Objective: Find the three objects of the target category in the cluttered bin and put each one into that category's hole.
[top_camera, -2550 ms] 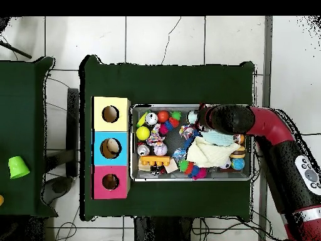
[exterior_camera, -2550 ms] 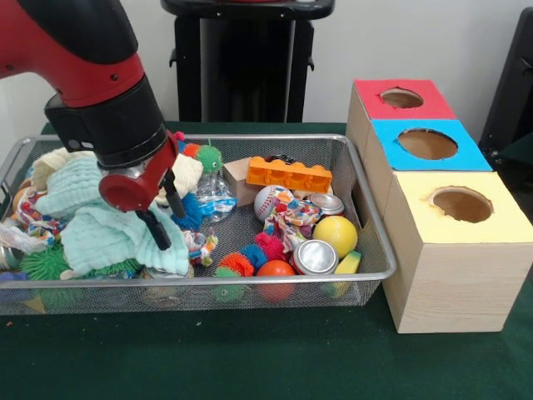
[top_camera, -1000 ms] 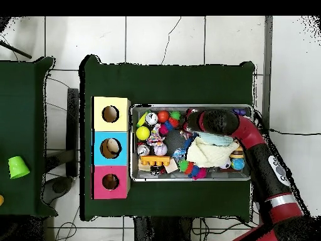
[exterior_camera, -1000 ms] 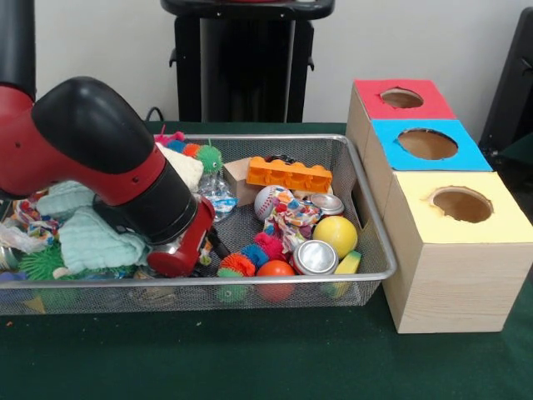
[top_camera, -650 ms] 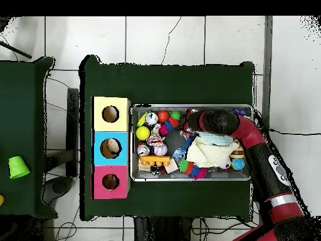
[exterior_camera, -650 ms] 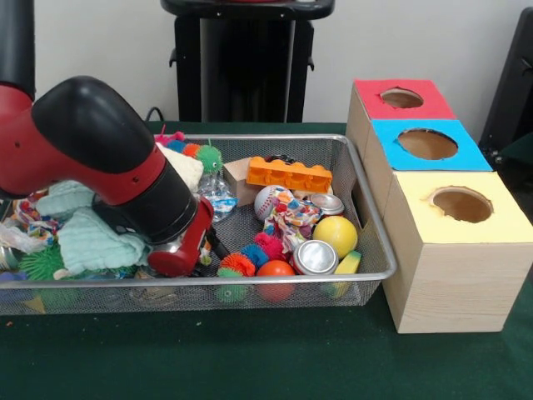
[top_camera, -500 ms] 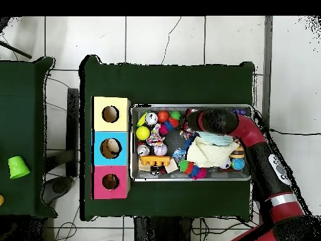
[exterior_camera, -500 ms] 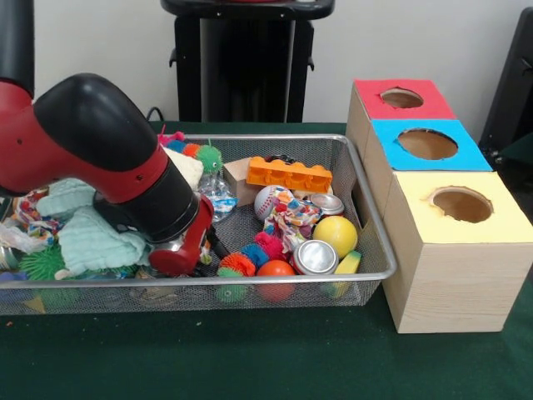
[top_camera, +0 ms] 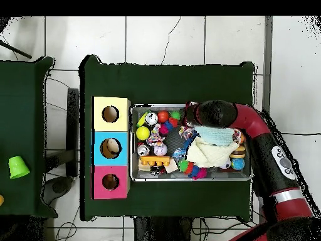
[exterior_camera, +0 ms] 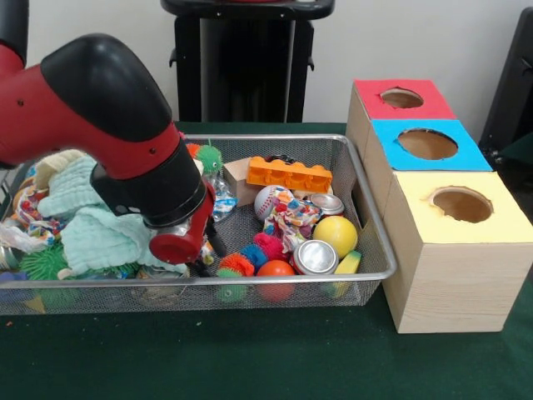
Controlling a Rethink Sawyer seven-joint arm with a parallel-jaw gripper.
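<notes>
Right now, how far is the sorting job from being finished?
In the overhead view, something pale already lies inside the blue box's hole; what it is cannot be told. The gripper is low in the wire mesh bin, its grasp hidden. The bin is full of clutter, so most searching remains.

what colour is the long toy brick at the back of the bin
Orange. The toy brick lies against the bin's far wall; the front view shows it best.

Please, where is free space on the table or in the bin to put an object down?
The green table is bare in front of the wire bin and the three boxes. In the overhead view, a wide bare strip also lies beside the bin's long side. Inside the bin it is crowded: balls, cans, an orange block and cloths, with the arm above them.
</notes>
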